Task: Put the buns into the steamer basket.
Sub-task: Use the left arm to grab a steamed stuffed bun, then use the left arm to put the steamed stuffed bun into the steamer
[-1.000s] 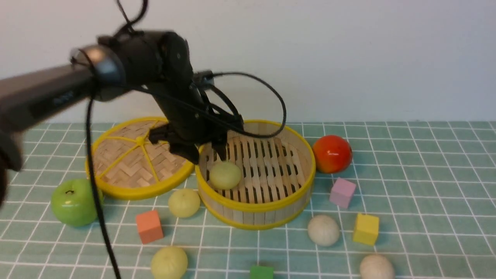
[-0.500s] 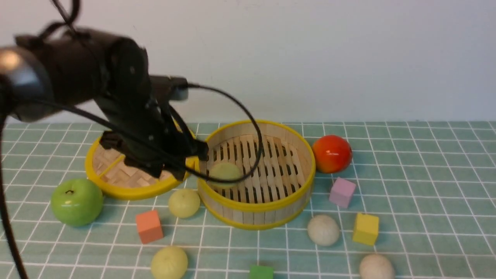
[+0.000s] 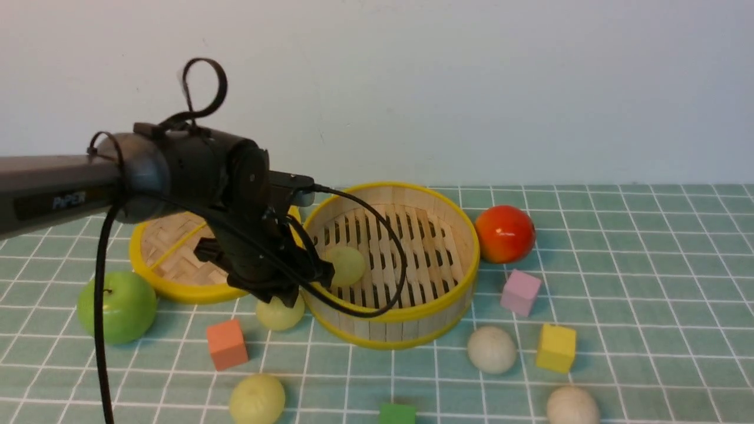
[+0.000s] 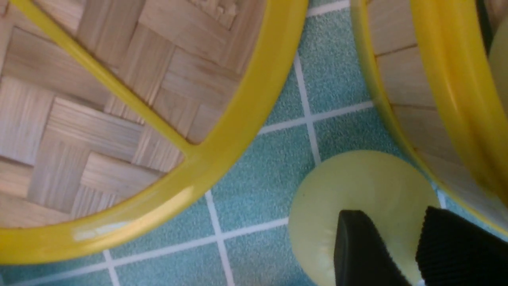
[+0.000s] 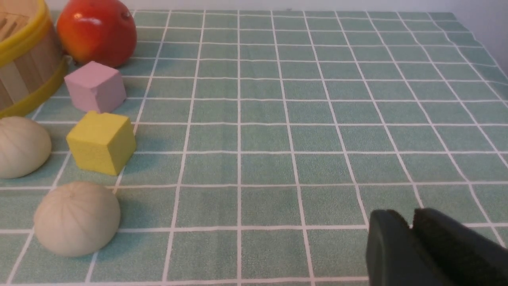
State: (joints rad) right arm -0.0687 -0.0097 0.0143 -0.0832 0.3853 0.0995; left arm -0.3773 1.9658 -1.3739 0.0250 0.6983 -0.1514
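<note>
The steamer basket (image 3: 406, 315) stands mid-table with one yellow-green bun (image 3: 346, 265) inside. My left gripper (image 3: 288, 294) hangs just over a second yellow-green bun (image 3: 277, 315) on the cloth against the basket's left wall. In the left wrist view the gripper (image 4: 393, 214) has its jaws a little apart above this bun (image 4: 357, 182), not around it. A third yellow-green bun (image 3: 257, 399) lies near the front. Two off-white buns (image 3: 492, 350) (image 3: 571, 406) lie front right and also show in the right wrist view (image 5: 20, 147) (image 5: 77, 218). My right gripper (image 5: 410, 222) is slightly open, empty, over bare cloth.
The woven lid (image 3: 177, 277) lies left of the basket, a green apple (image 3: 116, 306) beside it. A red-orange fruit (image 3: 505, 234) sits right of the basket. Orange (image 3: 227, 344), pink (image 3: 520, 292), yellow (image 3: 555, 348) and green (image 3: 397, 413) blocks lie among the buns.
My left gripper has left the basket's inside, where a bun stays, swung left over the lid, then come down and forward over the bun beside the basket.
</note>
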